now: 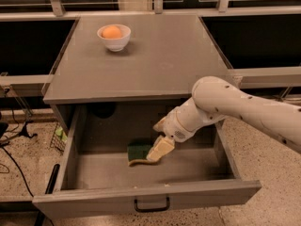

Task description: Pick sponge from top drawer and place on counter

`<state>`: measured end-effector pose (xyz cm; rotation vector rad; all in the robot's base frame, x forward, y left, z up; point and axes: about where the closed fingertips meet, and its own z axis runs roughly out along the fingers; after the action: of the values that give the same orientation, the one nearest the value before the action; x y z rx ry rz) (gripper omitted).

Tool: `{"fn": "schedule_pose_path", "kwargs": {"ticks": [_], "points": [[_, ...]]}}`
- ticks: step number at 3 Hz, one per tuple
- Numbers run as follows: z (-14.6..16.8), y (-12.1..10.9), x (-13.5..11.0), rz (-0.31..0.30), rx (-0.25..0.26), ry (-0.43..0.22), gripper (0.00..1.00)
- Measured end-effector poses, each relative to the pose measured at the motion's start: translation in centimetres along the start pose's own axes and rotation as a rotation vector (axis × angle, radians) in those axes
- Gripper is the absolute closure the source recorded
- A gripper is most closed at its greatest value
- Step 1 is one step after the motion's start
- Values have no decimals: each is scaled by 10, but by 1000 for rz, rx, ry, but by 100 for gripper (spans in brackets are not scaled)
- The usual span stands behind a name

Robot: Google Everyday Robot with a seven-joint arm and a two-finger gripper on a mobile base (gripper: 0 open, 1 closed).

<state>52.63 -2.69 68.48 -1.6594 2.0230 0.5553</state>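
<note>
1. Nearest the camera, the top drawer (94, 204) stood pulled fully out. Its flat front panel carried a small black handle (151, 204), and speckled floor (263, 211) showed beside it.

2. Just behind that panel, the gripper (160, 150) was down inside the drawer at the right end of the sponge (139, 152). It was carried by a white arm (244, 109) reaching in from the right. The gripper had not closed on the sponge and only stood against it.

3. The step in hand looked like securing the sponge. To do it well, the grip should probably sit squarely across the foam rather than on a corner, since soft foam can twist out. The lift should then go straight up, clearing the drawer's walls and the counter's front edge overhead before any move outward.

4. The sponge lay on the drawer floor near the middle. Its green side faced up and a strip of yellow showed along its near edge. Its long axis ran roughly left to right, close to parallel with the drawer front, and its right end pointed under the gripper.

5. Above and beyond, the counter (160, 69) offered a broad grey top for the placement.

6. Farthest back, at the counter's left rear, a white bowl (114, 42) held an orange (112, 31), well apart from the sponge.
</note>
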Motion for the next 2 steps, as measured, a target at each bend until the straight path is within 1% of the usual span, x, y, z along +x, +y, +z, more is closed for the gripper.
{"fn": "schedule_pose_path", "kwargs": {"ticks": [1,2], "points": [[8,-6,-1,-16,17,-33,26],[19,-12,-3,-34,28,-63,26]]}}
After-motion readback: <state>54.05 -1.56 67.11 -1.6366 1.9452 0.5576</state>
